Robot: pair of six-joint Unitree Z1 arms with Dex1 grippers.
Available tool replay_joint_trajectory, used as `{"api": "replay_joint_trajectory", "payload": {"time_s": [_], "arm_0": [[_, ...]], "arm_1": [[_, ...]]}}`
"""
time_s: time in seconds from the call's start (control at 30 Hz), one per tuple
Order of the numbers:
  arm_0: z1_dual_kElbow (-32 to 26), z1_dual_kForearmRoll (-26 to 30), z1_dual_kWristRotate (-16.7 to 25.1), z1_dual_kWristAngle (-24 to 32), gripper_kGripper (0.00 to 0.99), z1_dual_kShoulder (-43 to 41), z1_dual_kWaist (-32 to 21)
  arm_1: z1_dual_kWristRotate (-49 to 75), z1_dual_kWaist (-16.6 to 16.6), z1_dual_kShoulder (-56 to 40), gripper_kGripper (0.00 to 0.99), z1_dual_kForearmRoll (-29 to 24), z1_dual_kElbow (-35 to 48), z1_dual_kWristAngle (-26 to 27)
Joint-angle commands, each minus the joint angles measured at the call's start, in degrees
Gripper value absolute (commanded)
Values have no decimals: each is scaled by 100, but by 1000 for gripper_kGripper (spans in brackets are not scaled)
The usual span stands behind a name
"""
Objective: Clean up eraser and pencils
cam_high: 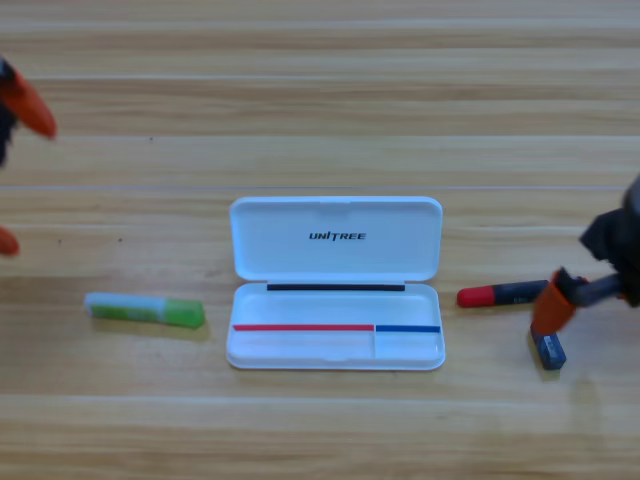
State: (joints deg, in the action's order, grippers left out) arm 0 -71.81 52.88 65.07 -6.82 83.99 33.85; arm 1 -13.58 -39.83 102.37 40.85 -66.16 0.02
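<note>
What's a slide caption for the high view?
Right hand reaches down over the small dark eraser beside the black red-ended pencil; open white case centre, pale green pencil left, left hand moving.

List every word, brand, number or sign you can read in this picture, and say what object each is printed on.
"UNITREE": black letters on the inside of the raised lid of the open white plastic case.
The small dark eraser has a lighter label patch; unreadable.

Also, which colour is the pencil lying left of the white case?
Pale whitish-green pencil with a bright green end, in the high view.
</note>
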Motion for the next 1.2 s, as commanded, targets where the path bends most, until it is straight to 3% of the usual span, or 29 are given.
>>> {"api": "replay_joint_trajectory", "payload": {"time_s": [0.03, 0.6, 0.63, 0.8, 0.87, 1.0, 1.2], "arm_0": [[255, 30, 59, 383, 983, 680, -283], [448, -173, -249, 831, 977, 1726, -388], [439, -225, -284, 849, 982, 1788, -388], [352, -454, -513, 902, 990, 2157, -388], [264, -524, -601, 910, 990, 2350, -388], [26, -550, -662, 910, 990, 2719, -423], [-202, -550, -609, 963, 990, 3133, -485]], "arm_1": [[-391, 19, 811, 960, -341, 42, 68], [-654, 19, 1567, 753, -420, -116, 121], [-654, 19, 1576, 698, -446, -134, 130], [-584, -8, 1576, 135, -508, -134, 314], [-549, -25, 1532, 0, -490, -99, 323], [-347, -69, 1339, 0, -262, -134, 349], [497, -218, 908, 0, 766, -653, 393]]}}
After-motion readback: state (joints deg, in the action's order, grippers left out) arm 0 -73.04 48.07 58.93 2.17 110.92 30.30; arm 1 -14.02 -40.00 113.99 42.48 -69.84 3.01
